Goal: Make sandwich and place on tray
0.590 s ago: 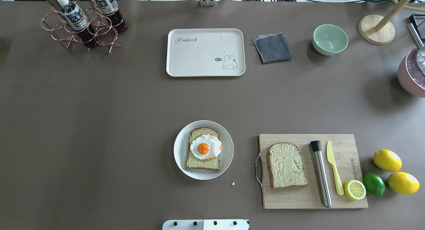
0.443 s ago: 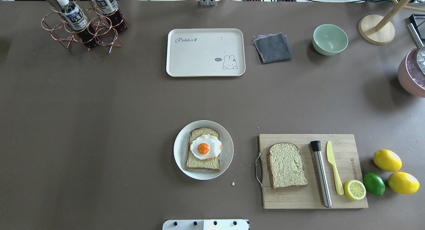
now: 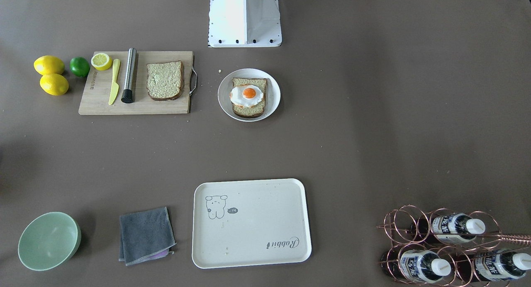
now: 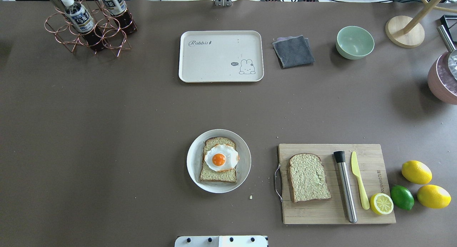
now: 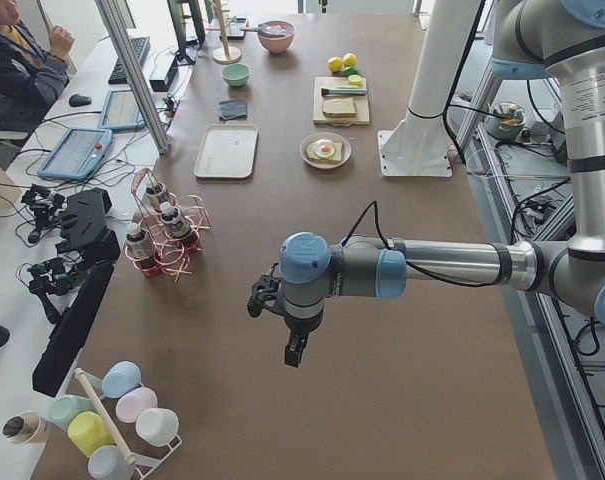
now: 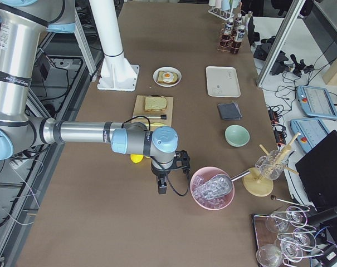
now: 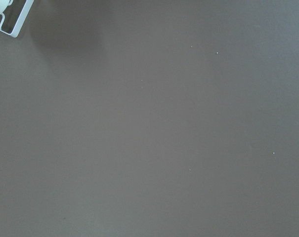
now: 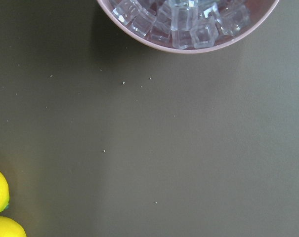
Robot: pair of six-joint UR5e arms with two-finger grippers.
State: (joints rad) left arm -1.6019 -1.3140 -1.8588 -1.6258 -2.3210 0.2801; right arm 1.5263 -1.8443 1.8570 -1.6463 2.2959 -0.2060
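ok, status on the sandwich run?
Left gripper and right gripper out wide, open or shut unclear. Egg-topped slice on plate, second slice on cutting board, tray bare. Steel rod lies close beside second slice.

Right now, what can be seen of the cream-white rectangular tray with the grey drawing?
The cream-white rounded rectangular tray looks like matte plastic with a low raised rim. It bears "Rabbit" script in one corner and a small grey animal drawing diagonally opposite. It lies flat on the brown table, far from the robot, holding only a few specks. A folded grey cloth lies beside it, not touching.
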